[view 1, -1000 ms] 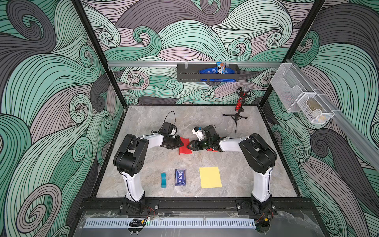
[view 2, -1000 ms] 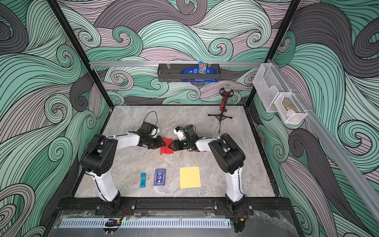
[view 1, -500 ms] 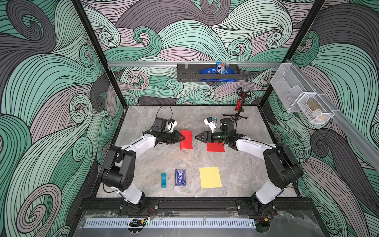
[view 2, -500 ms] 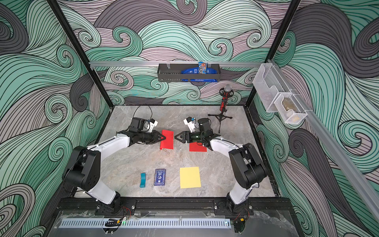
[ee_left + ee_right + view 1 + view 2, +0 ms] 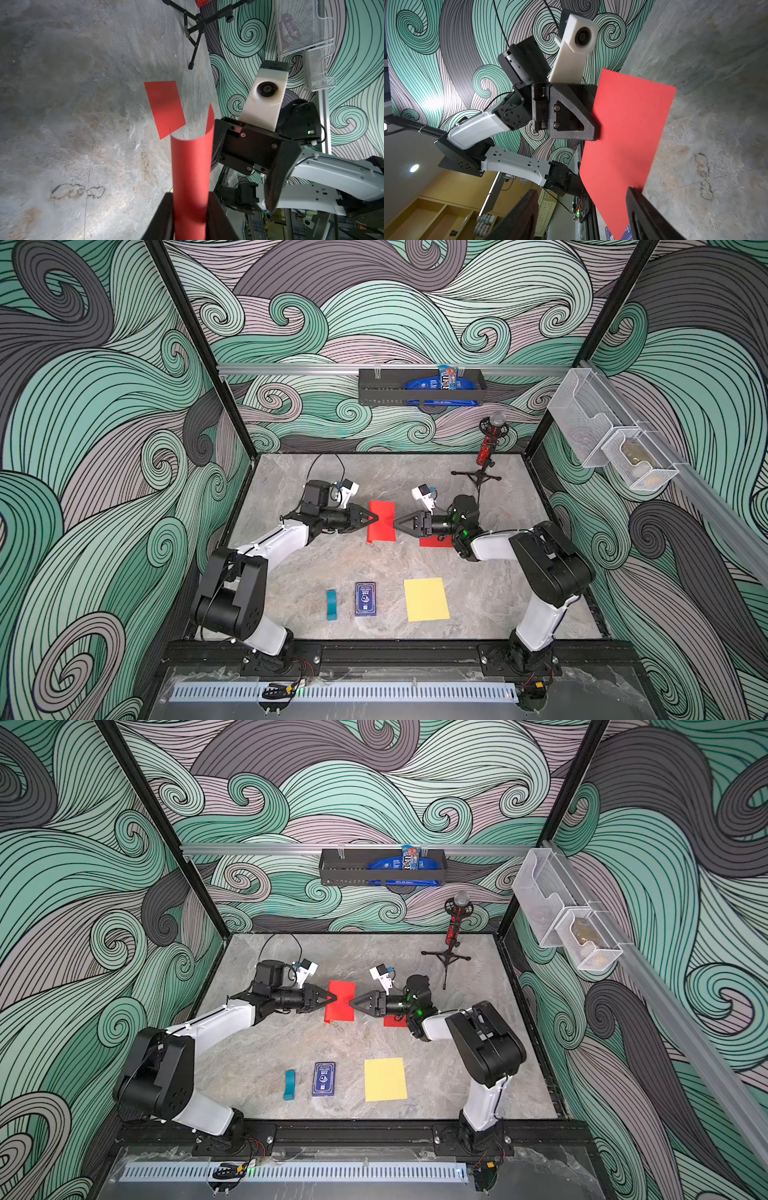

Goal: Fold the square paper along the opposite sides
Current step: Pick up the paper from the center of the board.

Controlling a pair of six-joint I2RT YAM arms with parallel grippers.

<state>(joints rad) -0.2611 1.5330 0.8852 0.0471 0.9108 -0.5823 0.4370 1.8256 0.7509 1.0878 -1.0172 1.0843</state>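
Found the paper [image 5: 382, 531] lifted off the table [image 5: 316, 572], around mid-table between the two arms. Saw the left gripper [image 5: 374, 517] clenched on one edge of it. In the left wrist view, saw the paper [image 5: 191, 166] pinched between both fingers [image 5: 162, 218] and bowed into a trough, its far edge curling over.

Saw the right gripper [image 5: 397, 522] released, jaws spread wide, its tip right at the opposite edge of the paper in both top views. In the right wrist view, noted the near edge of the paper [image 5: 627, 135] reaching in between the spread fingers [image 5: 645, 209], close against one of them; could not tell whether touching. Gripped nothing on that side.

Spotted a second red sheet [image 5: 435, 542] flat on the table under the right arm, apart from the held paper.

Nearer the front edge, noted a row of three: teal piece [image 5: 331, 605], card box [image 5: 365, 599], yellow sheet [image 5: 426, 599], each apart from the next and all well clear of both grippers.

At the back right corner, saw a mic stand [image 5: 484, 464] upright. On the back wall, saw a basket [image 5: 382, 391] with blue packets inside; on the right wall, two mesh bins [image 5: 582, 423].
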